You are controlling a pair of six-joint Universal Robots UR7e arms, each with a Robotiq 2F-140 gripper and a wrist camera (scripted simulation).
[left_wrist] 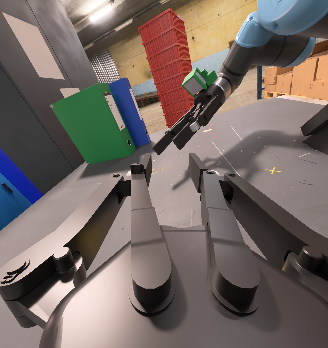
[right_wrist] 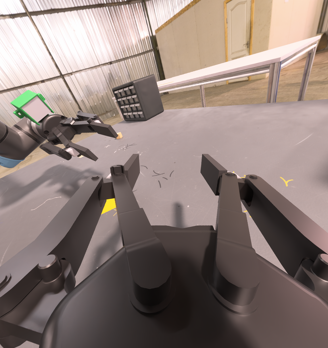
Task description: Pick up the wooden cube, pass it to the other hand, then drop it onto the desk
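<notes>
Above the scratched grey desk (left_wrist: 272, 197), the left two-finger gripper (left_wrist: 170, 163) hangs tilted forward with its dark fingers spread apart and nothing between them. Opposite it, the right two-finger gripper (left_wrist: 167, 146) reaches down at a slant from its grey and pale-blue arm (left_wrist: 262, 47), a green camera block (left_wrist: 198, 81) on its wrist; its fingers are likewise parted and empty. The two pincers point toward each other, tips well apart.

From the right wrist view, the right gripper (right_wrist: 170, 165) shows the same wide gap over bare desk (right_wrist: 234, 135). The left gripper (right_wrist: 105, 146) comes in from the left side, fingers splayed. A small pale wooden cube (right_wrist: 119, 136) lies on the desk beyond it, partly hidden behind one fingertip (right_wrist: 110, 131); whether that finger touches it cannot be told.

A green ring binder (left_wrist: 91, 124) and a blue ring binder (left_wrist: 127, 111) lean at the desk's far edge, with a tall stack of red crates (left_wrist: 168, 66) behind them. A dark drawer cabinet (right_wrist: 138, 98) sits on the desk.
</notes>
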